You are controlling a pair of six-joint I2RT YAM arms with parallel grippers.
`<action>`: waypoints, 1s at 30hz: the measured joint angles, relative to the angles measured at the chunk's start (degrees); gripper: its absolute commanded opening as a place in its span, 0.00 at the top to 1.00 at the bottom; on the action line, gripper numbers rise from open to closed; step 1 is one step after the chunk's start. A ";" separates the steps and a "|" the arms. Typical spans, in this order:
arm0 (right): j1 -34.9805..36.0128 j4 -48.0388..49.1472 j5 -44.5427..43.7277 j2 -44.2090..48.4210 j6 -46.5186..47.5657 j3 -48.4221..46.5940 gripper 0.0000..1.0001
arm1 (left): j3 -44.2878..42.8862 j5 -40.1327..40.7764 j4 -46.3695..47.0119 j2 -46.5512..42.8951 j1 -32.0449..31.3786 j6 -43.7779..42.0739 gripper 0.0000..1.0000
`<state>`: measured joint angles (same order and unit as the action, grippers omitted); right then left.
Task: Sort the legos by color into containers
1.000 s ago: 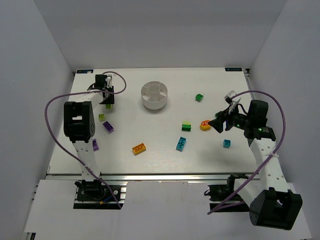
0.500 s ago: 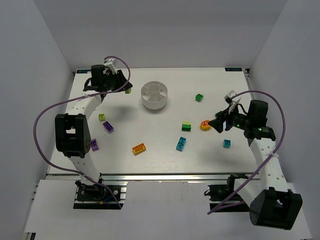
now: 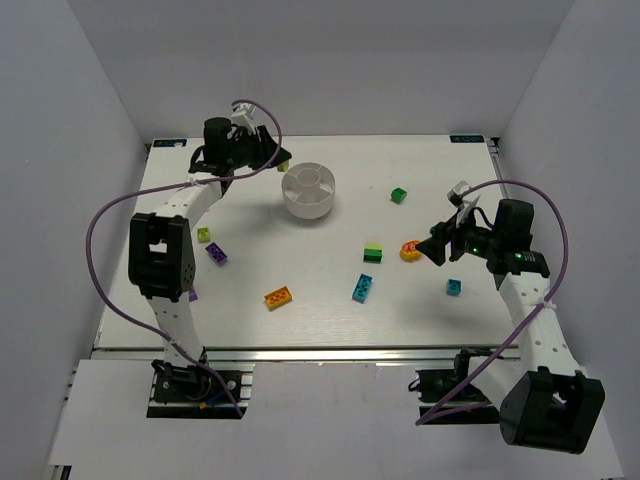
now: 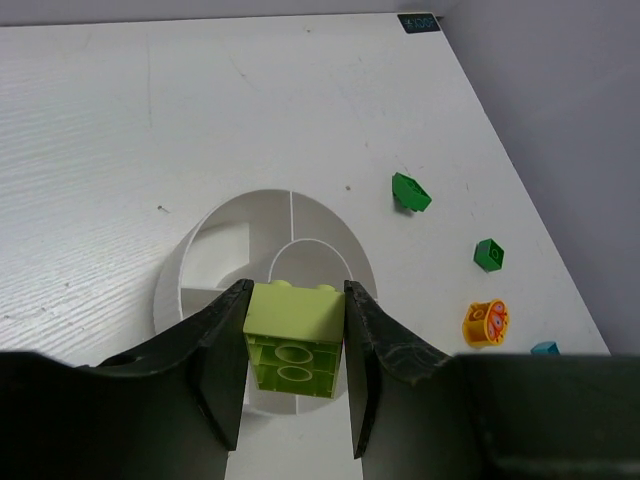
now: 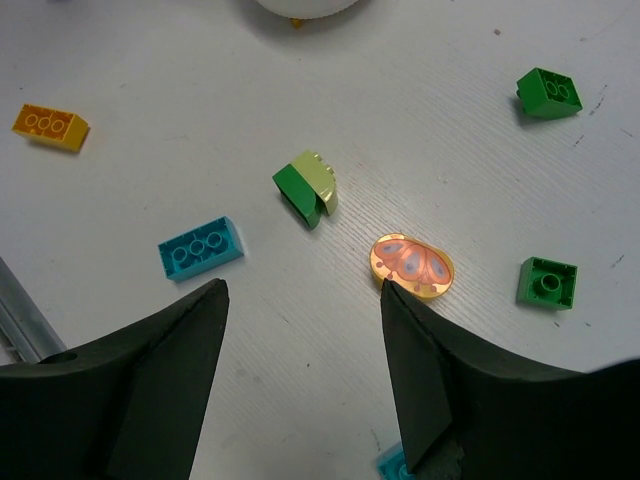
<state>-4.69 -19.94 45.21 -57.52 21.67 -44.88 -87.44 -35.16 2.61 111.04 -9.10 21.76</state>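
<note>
Your left hand (image 4: 295, 335) pinches a lime studded plastic brick (image 4: 292, 318) close by the round white divided plastic bowl (image 4: 190, 270).
It has swung right since half a second ago; the dark corner sticker (image 4: 418, 22) on the table (image 4: 100, 120) is unreadable; your right hand (image 5: 300, 300) hangs spread near the round orange-red piece (image 5: 411, 265).

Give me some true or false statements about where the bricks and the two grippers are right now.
1. The left gripper holds a lime brick. True.
2. The right gripper is shut on the round orange piece. False: it is open, and the piece lies on the table.
3. The orange-yellow brick sits in the white bowl. False: it lies on the table, apart from the bowl.
4. A cyan brick and a smaller cyan brick lie on the table. True.
</note>
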 measured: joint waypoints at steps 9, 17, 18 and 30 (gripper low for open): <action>0.00 0.00 -0.07 -0.31 0.02 0.00 0.32 | 0.52 1.36 4.57 4.81 -1.01 3.78 0.92; 0.00 0.00 -0.11 -0.57 0.09 0.00 0.32 | 4.68 3.72 8.52 4.68 -1.27 6.91 0.84; 0.00 0.00 -0.13 -0.57 0.09 0.00 0.32 | 4.87 3.80 8.63 4.70 -1.27 7.08 0.83; 0.00 0.00 -0.20 -0.57 0.48 0.00 0.32 | 5.53 3.08 9.92 4.72 -1.92 8.28 0.67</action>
<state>-4.69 -19.94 45.01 -58.08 22.15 -44.88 -81.91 -32.08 12.53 115.77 -11.03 30.04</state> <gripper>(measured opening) 0.680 0.480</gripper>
